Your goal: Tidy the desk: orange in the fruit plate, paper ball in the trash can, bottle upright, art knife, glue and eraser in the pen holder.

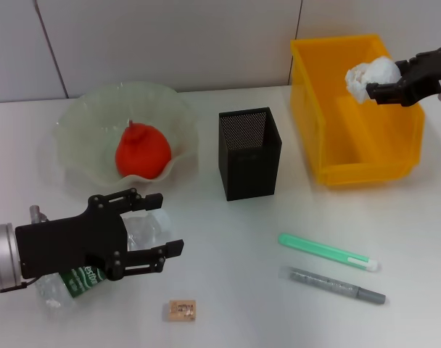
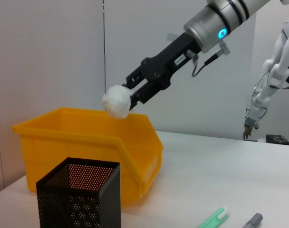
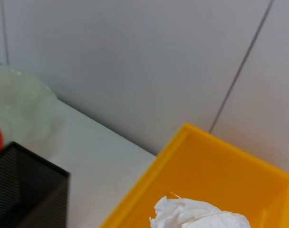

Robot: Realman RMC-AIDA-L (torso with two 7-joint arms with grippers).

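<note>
Paper ball (image 1: 373,76), white and crumpled, is pinched at the tip of the right end effector (image 1: 371,90), which reaches in from the right side and holds it in the air above the open yellow bin (image 1: 365,156); from the left wrist view the ball (image 2: 117,101) hangs just over the bin's (image 2: 78,137) rim, not touching it, and the right wrist view shows the ball (image 3: 201,216) with the bin's (image 3: 220,175) yellow interior behind it. Near the front left of the counter (image 1: 278,312) the left end effector (image 1: 162,225) has its black fingers open over the clear part of a plastic bottle (image 1: 79,279) that lies on its side with its green label just below the arm; whether the fingers touch the bottle cannot be told. Behind it, the orange (image 1: 142,151) rests in the pale green wavy-edged plate (image 1: 83,123). A black mesh pen holder (image 1: 249,152) stands upright between the plate and the bin, apart from both. To the front right of the holder a green and white stick-shaped item (image 1: 328,251) lies flat on the counter, and just in front of it, roughly parallel, lies a grey one (image 1: 336,285); which is the knife and which the glue cannot be told. A small tan eraser (image 1: 182,310) sits at the front of the counter, near the bottle.
</note>
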